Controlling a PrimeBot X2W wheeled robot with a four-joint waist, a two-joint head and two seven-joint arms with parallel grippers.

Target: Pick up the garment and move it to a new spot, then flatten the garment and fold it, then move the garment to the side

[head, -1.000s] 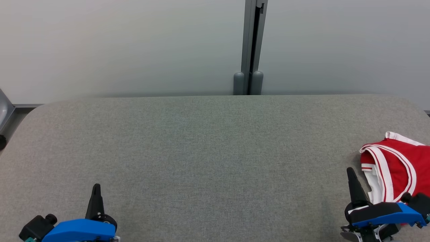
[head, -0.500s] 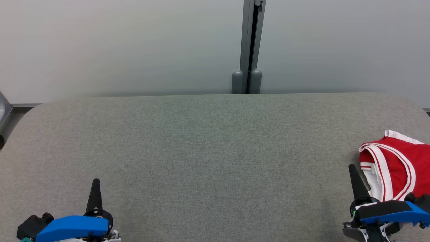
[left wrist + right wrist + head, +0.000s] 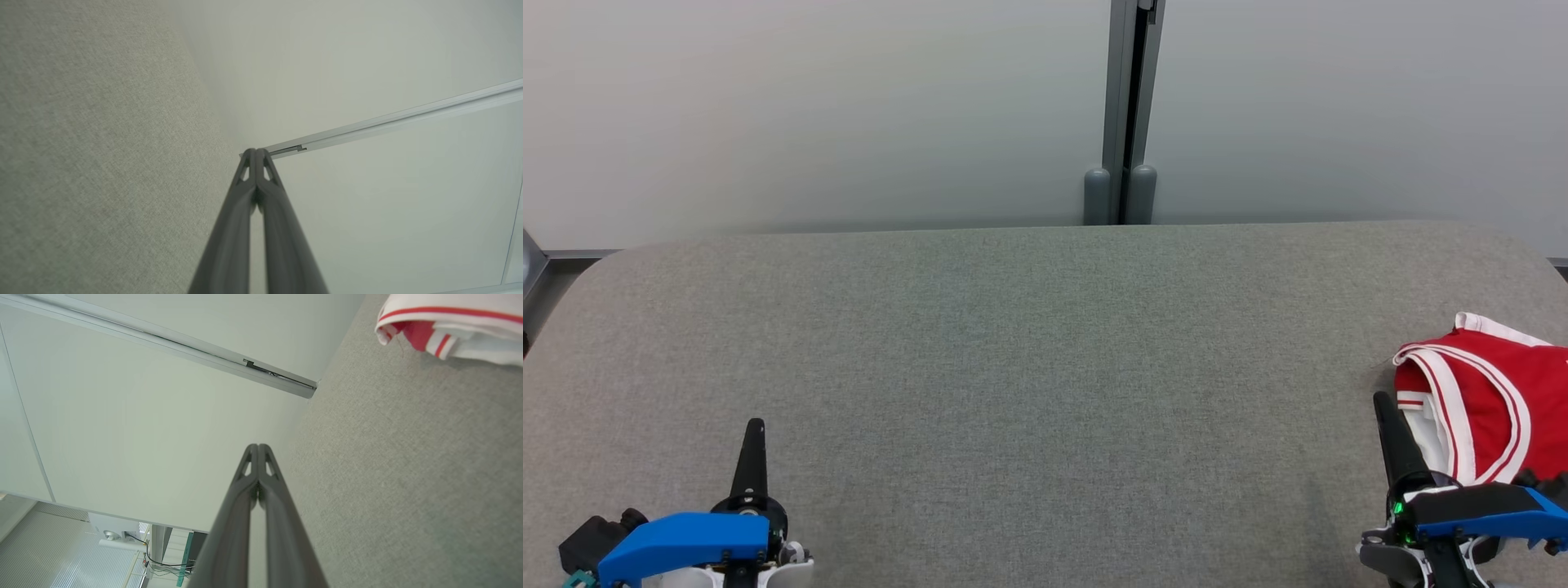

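The garment [image 3: 1494,408] is red with white trim and stripes. It lies folded at the right edge of the grey table [image 3: 1029,359], partly cut off by the head view's border. Its near corner also appears in the right wrist view, garment [image 3: 445,322] at the top right. My right gripper [image 3: 1384,404] is shut and empty, its tip just left of the cloth, close to it but apart. In its own wrist view the right gripper [image 3: 258,447] has both fingers pressed together. My left gripper [image 3: 754,429] stands shut and empty at the lower left; left gripper [image 3: 256,152] shows its tips touching.
A pale wall runs behind the table with a grey vertical post [image 3: 1123,114] at its middle. The table's corners are rounded, and a metal frame part [image 3: 531,261] shows past the left edge. The right wrist view shows window blinds and cabling [image 3: 163,555] beyond the wall panel.
The whole head picture has shifted slightly, so the camera moved. Both grippers have risen a little. The garment lies as before.
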